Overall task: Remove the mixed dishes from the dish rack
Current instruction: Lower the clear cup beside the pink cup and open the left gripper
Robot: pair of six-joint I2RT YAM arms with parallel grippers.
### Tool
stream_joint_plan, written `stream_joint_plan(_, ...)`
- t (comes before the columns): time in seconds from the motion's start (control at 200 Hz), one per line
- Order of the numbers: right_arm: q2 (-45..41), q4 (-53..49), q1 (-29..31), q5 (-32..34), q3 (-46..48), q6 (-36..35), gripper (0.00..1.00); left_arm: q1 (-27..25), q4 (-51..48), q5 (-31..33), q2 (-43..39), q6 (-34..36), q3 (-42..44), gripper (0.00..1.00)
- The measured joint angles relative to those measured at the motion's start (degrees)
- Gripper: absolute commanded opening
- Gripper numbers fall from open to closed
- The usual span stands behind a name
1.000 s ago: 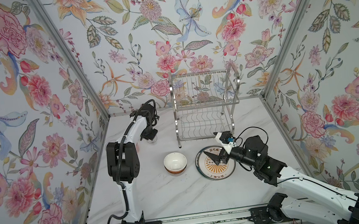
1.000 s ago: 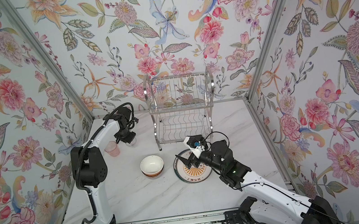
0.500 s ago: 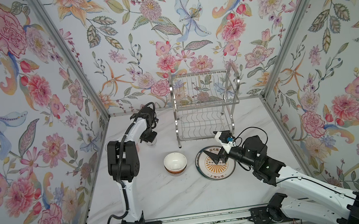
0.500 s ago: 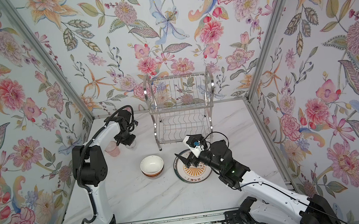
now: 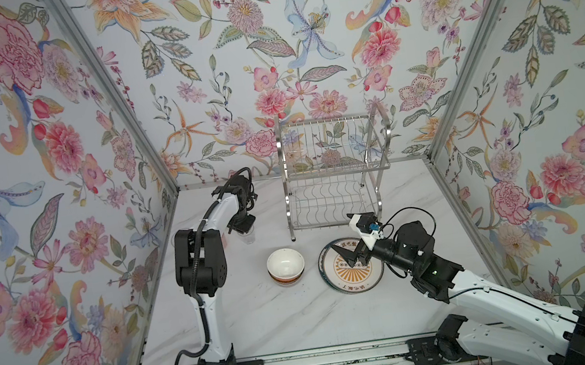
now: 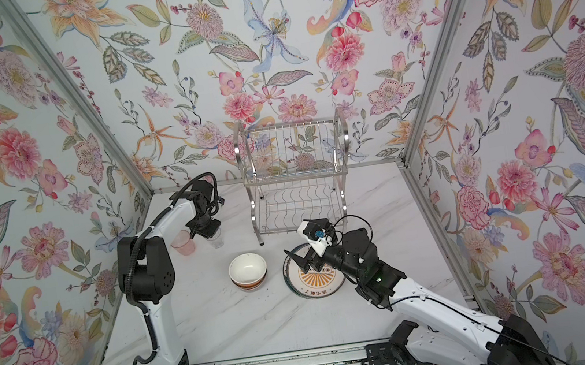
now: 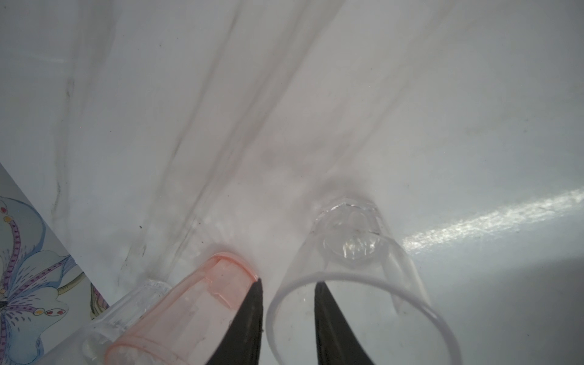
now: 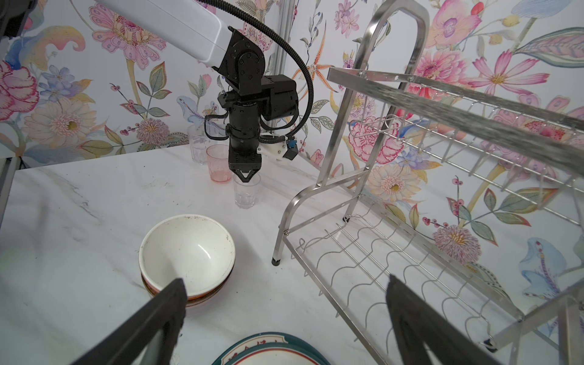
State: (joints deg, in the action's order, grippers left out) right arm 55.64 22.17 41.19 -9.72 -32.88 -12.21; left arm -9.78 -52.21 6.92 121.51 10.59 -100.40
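We see left pincer (image 7: 288, 281) slightly spread, straddling rim of clear glass (image 7: 350, 246), which stands upright on table (image 5: 263, 321) far left, just beside pink glass (image 7: 202, 300). Right pincer (image 8: 284, 279) spread wide over plates (image 5: 353, 279); bowls (image 5: 285, 265) stacked to their left. Rack (image 5: 334, 193) far centre.

walls (image 5: 48, 146): we saw floral paper, pink, orange and blue blooms on pale ground, on three sides | corner posts (image 5: 118, 99): bare metal, we noted two at the back | tabletop (image 5: 283, 326): white marble look, grey veins | light streak (image 7: 489, 218): lay bright across it | rail (image 5: 325, 359): metal, ran along the front
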Motion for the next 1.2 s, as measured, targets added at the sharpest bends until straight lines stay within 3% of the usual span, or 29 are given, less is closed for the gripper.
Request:
stream_joint_plan(0.2,0.04,0.42,0.00,0.13,0.00,0.31,0.99,0.09,-1.84,2.10,-0.02,-1.09,-4.50,0.48)
stream_joint_plan(0.325,0.52,1.27,0.00,0.15,0.02,0.68,0.99,0.09,-2.21,2.99,-0.83,-2.19,-7.67,0.64)
stream_joint_plan(0.576,1.73,2.58,0.11,1.55,0.02,0.70,0.99,-0.72,-4.81,6.01,-6.91,-4.00,-11.47,0.85)
stream_joint_plan(0.656,1.81,2.80,0.26,3.23,0.02,0.72,0.99,-1.51,-4.96,7.19,-9.84,-5.40,-12.04,0.96)
stream_joint_plan(0.736,1.77,3.65,0.31,4.92,0.07,0.70,0.99,-2.84,-3.48,8.59,-14.14,-6.08,-10.88,0.99)
stream_joint_plan(0.921,0.83,4.24,0.20,8.24,0.48,0.42,0.99,-5.16,9.94,10.29,-31.80,-7.45,5.92,1.00)
stream_joint_plan(1.201,-4.31,4.04,-1.86,17.22,1.92,-1.36,0.99,-5.25,42.34,9.86,-65.37,-7.65,49.99,0.99)
